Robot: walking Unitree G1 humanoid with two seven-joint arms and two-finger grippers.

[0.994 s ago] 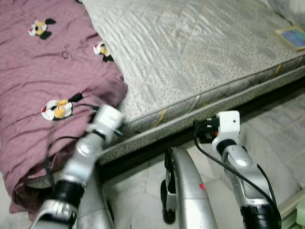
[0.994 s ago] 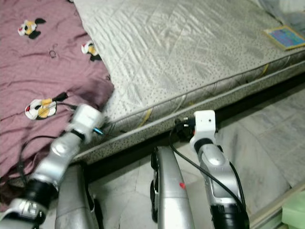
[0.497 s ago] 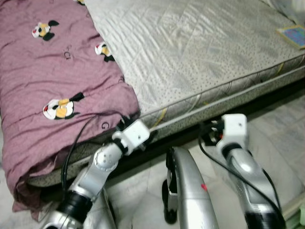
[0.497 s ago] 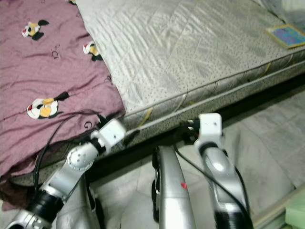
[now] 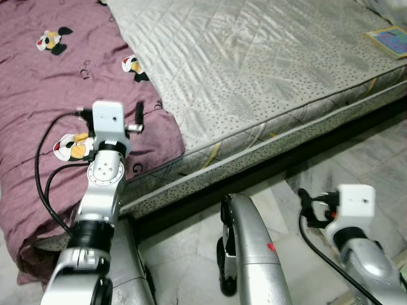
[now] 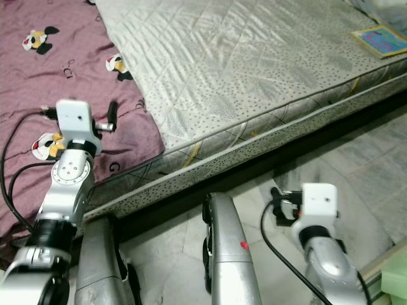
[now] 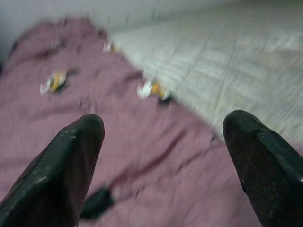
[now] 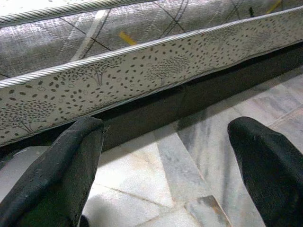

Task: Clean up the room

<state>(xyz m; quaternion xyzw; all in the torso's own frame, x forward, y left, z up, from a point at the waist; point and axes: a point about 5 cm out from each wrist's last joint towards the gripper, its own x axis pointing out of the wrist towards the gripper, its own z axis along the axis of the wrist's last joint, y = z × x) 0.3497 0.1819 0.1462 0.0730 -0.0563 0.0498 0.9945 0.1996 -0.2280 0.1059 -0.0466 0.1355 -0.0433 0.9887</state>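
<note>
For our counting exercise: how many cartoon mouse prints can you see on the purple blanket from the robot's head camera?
3. One near the blanket's far end, one at its edge beside the bare mattress, one partly behind the left arm. Folds may hide more.

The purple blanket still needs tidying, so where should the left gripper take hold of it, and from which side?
Probably the bunched corner of the purple blanket by the mattress edge: the fabric folds thickly there. The open left gripper hovers over the blanket to the left of it, so moving across and then coming straight down looks simplest.
</note>
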